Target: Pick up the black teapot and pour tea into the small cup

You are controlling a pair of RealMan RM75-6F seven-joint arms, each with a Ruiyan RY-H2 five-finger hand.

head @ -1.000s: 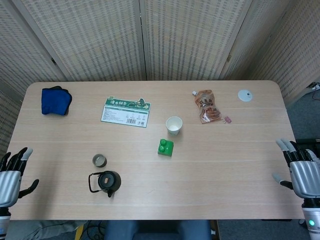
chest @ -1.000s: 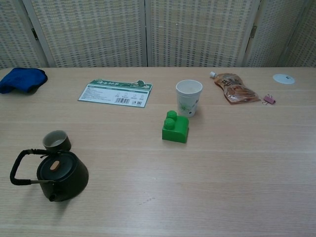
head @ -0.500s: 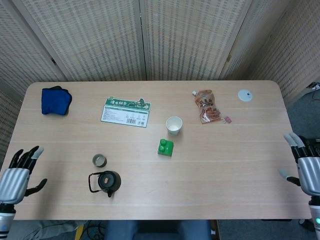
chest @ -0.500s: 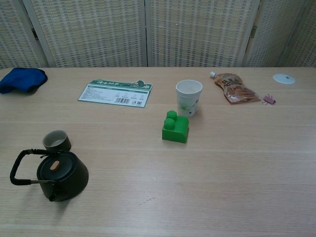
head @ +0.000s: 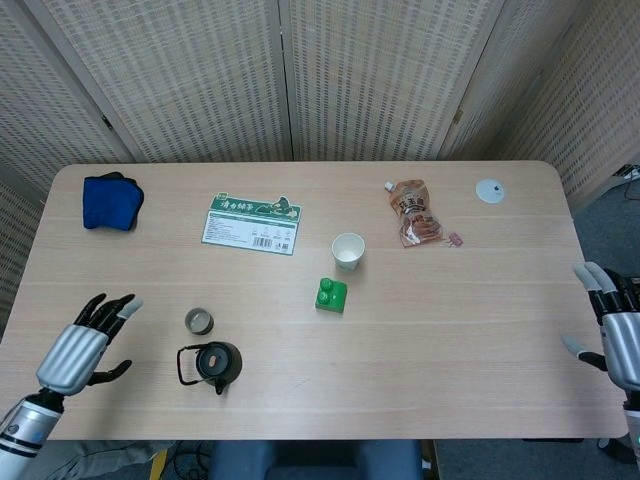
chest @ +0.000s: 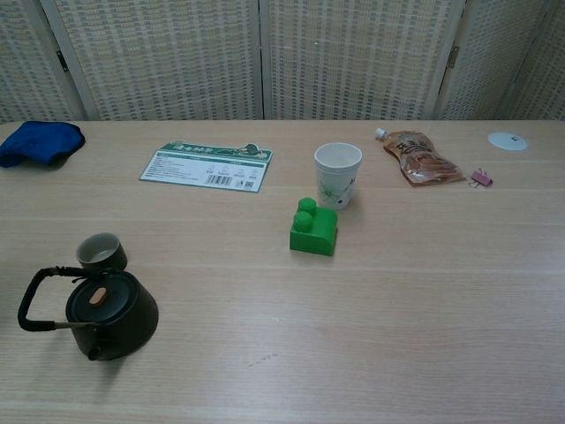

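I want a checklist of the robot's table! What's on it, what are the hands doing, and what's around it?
Surface: light wooden table, looks dry.
Job's things: black round teapot upright, lid on; small grey cup just behind it.
Clutter: blue cloth, green printed card, white paper cup, green toy block, brown snack pouch, white disc, pink clip.
Hands: left hand empty, fingers spread, beside teapot; right hand empty at table edge.
Cables: some under front edge.
Surroundings: woven folding screens.
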